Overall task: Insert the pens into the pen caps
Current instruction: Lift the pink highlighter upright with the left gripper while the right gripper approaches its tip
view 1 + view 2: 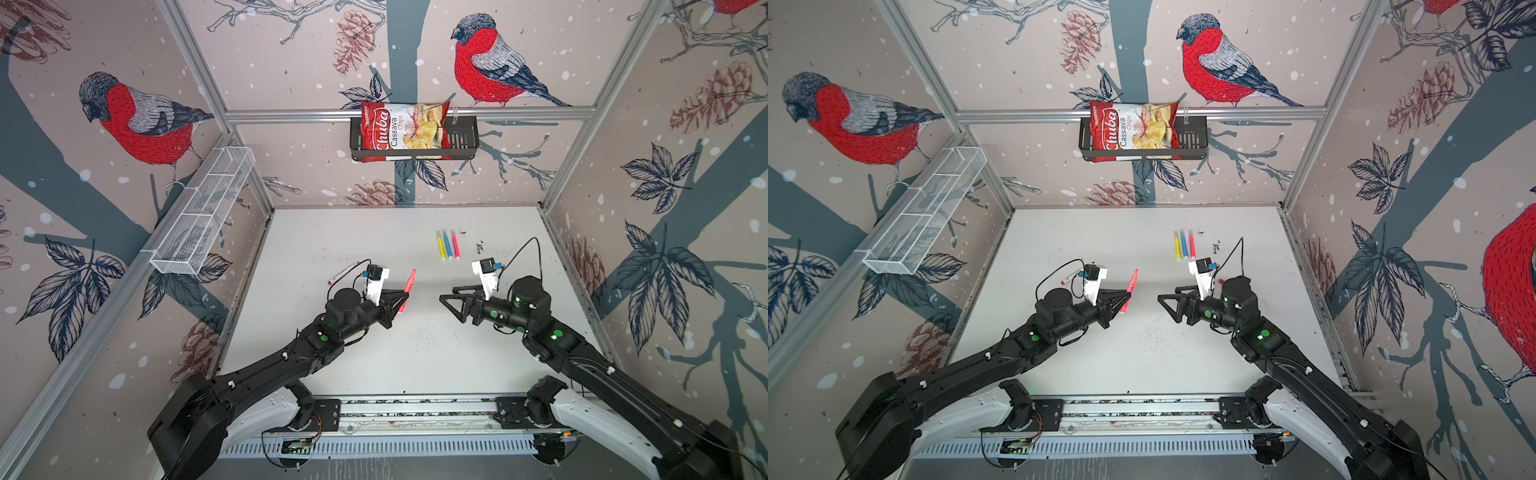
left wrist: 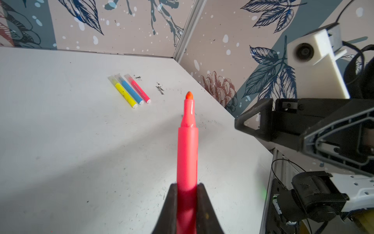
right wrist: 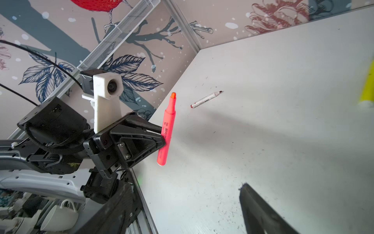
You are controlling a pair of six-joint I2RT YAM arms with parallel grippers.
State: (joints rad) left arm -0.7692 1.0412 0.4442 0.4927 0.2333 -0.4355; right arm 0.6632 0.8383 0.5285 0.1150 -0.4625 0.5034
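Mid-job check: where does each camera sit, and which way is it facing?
Top views: overhead at the front, looking down on the table; both arms show, left gripper and right gripper.
Left wrist: behind its own fingers, looking along the pink pen toward the row of three pens; the right gripper appears too.
Right wrist: faces the left gripper across the table, white pen beyond; both own fingers show.
Shared: all views show the pink pen.

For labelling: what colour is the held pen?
Pink pen; left wrist view shows it best.
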